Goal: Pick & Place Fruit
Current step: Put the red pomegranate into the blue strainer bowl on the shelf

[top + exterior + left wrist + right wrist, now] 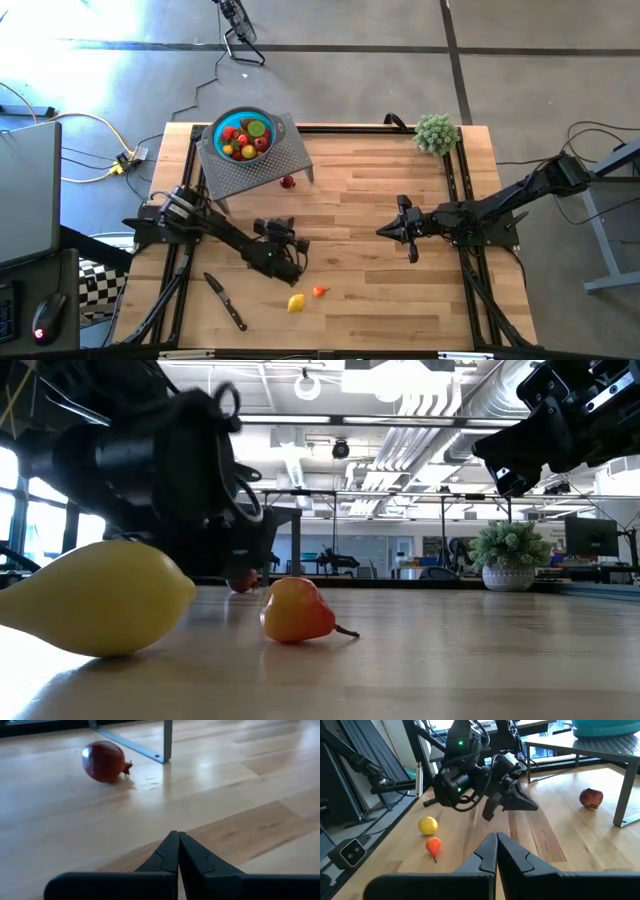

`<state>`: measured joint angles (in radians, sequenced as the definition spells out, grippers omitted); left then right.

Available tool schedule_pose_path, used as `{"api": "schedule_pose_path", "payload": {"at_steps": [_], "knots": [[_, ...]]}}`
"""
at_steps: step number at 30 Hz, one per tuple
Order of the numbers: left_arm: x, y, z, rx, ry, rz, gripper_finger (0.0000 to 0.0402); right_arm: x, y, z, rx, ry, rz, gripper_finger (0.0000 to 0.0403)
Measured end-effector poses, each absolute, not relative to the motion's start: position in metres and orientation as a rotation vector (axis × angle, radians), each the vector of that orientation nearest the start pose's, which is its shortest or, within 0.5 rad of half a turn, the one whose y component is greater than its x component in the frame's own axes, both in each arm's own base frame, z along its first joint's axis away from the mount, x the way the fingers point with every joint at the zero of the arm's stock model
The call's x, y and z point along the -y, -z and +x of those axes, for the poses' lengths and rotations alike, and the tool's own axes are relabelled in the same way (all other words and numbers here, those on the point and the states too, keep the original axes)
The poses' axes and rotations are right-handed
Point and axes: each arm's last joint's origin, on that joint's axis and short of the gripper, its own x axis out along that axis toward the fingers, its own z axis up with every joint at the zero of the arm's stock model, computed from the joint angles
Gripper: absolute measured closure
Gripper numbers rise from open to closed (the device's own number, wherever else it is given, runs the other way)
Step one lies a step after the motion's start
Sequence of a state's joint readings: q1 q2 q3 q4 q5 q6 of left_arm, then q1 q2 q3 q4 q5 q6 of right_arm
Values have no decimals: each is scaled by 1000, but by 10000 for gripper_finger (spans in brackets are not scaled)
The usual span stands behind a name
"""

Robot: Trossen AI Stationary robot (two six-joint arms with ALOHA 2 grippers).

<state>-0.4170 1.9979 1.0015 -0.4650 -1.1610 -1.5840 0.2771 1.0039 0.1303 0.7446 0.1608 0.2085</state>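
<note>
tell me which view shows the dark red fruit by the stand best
The left wrist view: the dark red fruit shows there close up, unobstructed. The right wrist view and high view show it small; the low view barely shows it.

Polished grey concrete floor (400, 60) around table, dark seam lines crossing it. Yellow and white cables (85, 150) trail beside table. Laptop (25, 190) and mouse (48, 318) on side desk. Beyond table: open ceiling, white ducts (440, 410), distant glass partitions (370, 550).
</note>
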Motion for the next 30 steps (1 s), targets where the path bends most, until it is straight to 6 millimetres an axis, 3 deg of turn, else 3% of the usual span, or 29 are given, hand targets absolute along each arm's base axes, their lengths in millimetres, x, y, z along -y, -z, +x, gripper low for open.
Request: {"api": "schedule_pose_path", "payload": {"at_steps": [10,30], "knots": [[79,-78,318,-351,-1250,-310,401,-44,-163,171,-156,-101,173,401],[22,-79,319,-389,-1441,-272,401,-44,-159,171,-194,-101,165,401]]}}
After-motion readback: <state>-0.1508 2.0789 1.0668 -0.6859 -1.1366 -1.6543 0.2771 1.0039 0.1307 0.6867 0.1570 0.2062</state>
